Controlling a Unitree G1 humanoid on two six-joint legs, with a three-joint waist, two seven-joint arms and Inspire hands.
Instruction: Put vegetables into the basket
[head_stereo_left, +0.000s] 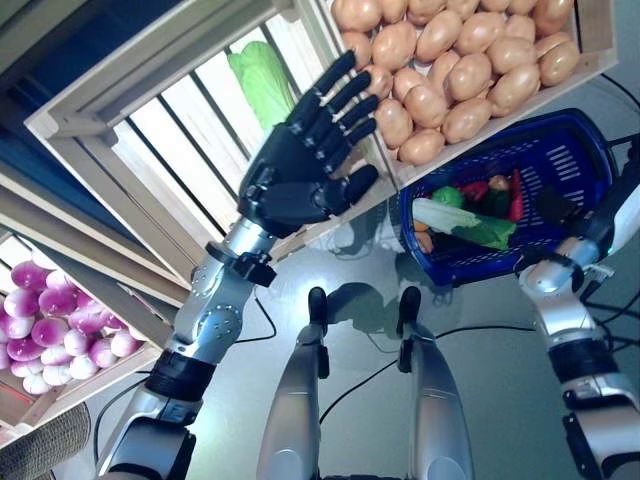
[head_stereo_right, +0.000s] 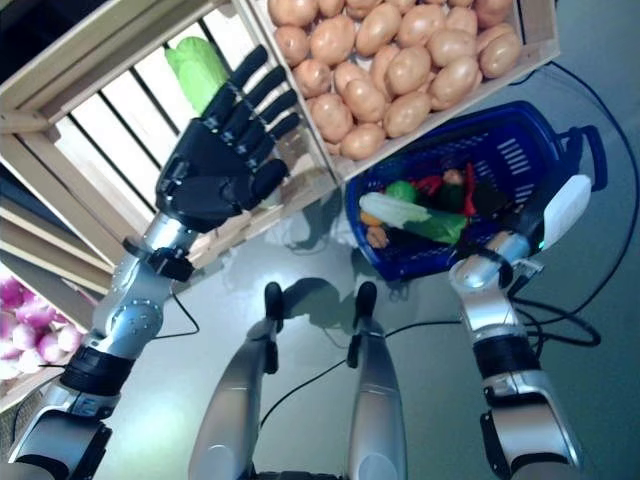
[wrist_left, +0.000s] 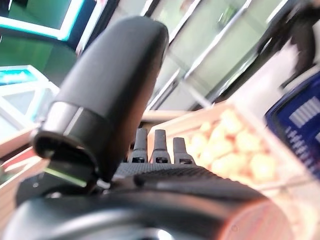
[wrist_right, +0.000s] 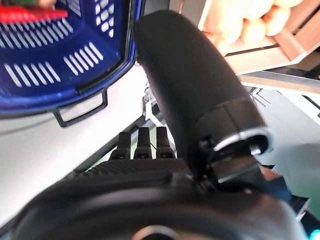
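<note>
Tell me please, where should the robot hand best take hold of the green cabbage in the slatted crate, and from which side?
Probably around the middle of the green cabbage, coming from the crate's open front. It lies alone against the wooden slats, so both its long sides show free for fingers and thumb to close on. The open left robot hand is already raised just before it.

The setting is a produce shop or a mock grocery display. Slatted wooden crates stand tilted as display bins: one is filled with potatoes, one holds a green leafy cabbage, and one holds purple-and-white turnips. A blue plastic shopping basket containing mixed vegetables sits beside the potato crate.
</note>
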